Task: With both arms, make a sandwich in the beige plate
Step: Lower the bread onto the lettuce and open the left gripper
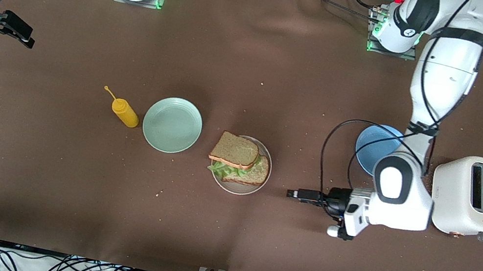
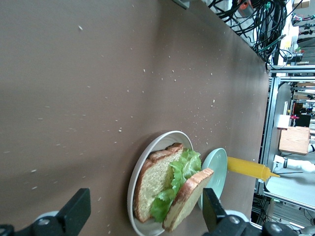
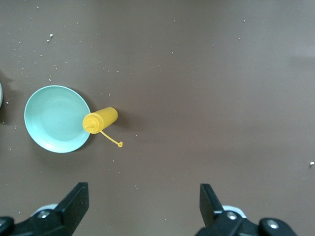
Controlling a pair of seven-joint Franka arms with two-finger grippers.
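Note:
The sandwich (image 1: 240, 157) lies on the beige plate (image 1: 237, 189) mid-table: a bottom slice, green lettuce (image 1: 218, 167) and a top slice (image 1: 235, 150) set askew. In the left wrist view the top slice (image 2: 189, 199) leans on the lettuce (image 2: 183, 169) over the bottom slice (image 2: 152, 182), jutting out past the plate's rim (image 2: 147, 152). My left gripper (image 1: 293, 194) is open and empty, low beside the plate toward the left arm's end, its jaws facing the sandwich (image 2: 145, 199). My right gripper (image 1: 23, 35) is open and empty, raised at the right arm's end (image 3: 141, 192).
A mint-green plate (image 1: 172, 124) and a yellow squeeze bottle (image 1: 125, 113) stand beside the beige plate toward the right arm's end. A blue plate (image 1: 371, 148), partly hidden by the left arm, and a white toaster (image 1: 469, 195) stand toward the left arm's end.

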